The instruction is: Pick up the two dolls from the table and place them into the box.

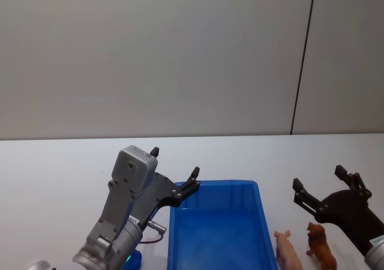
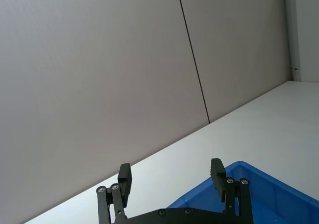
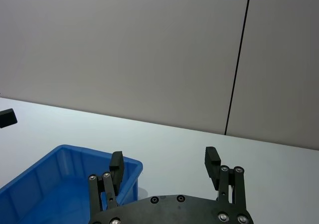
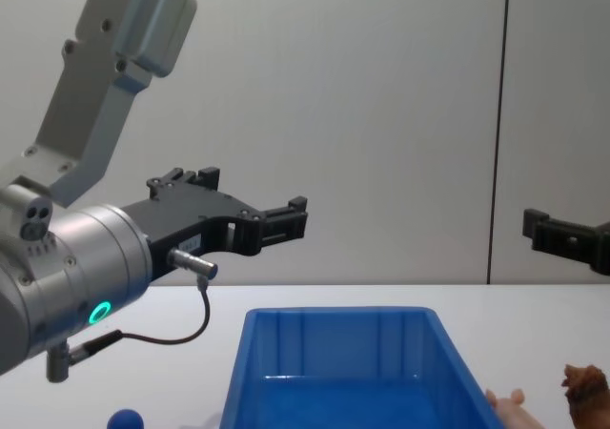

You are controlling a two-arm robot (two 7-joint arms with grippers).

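The right gripper, fingers spread, is hovering over the brown shaggy doll standing right of the blue bin. The left gripper, likewise open, is reaching out beyond the dark blue doll.

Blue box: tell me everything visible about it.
The box is a bright blue rectangular bin, apparently smooth plastic, with upright walls and a thick rim. It stands level and open-topped on the white table, long side running away from the robot. The inside that shows holds no toy. A pink pig figure lies close by its right wall; contact cannot be told. The open left gripper hangs above its far left corner, clear of it.
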